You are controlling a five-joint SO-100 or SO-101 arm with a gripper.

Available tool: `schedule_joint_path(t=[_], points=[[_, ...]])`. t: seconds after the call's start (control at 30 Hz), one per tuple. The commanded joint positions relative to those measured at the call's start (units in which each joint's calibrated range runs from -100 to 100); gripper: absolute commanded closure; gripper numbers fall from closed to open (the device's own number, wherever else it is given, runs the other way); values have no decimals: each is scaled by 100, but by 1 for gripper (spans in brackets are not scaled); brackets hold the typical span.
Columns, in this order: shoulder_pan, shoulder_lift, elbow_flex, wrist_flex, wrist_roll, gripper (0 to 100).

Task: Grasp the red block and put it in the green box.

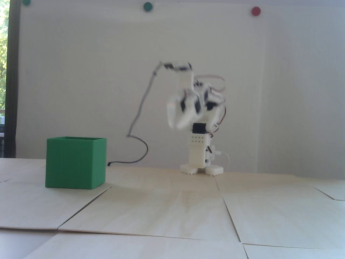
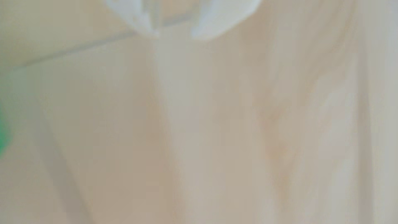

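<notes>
1. Both views are blurred; the white two-finger gripper (image 1: 175,124) is smeared in the fixed view, raised above the pale wooden table (image 1: 172,210).
2. In the wrist view its fingertips (image 2: 206,32) stand slightly apart with bare table between them and nothing held.
3. The small red block is not visible in either view.
4. The large matte green plastic box (image 1: 75,164) stands on the table, well left of the arm; its inside is hidden behind its walls.
5. The wrist view shows only a green sliver (image 2: 3,133) at its left edge.
</notes>
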Motion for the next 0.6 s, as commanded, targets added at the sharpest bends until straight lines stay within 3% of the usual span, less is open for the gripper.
schedule_joint_path(t=[0.0,0.2,0.57], points=[[-112,-1348,1392,-204,-45,98],[-353,-2296,2696,32,-40,98],[-868,-3504,2732,3970,-14,98]])
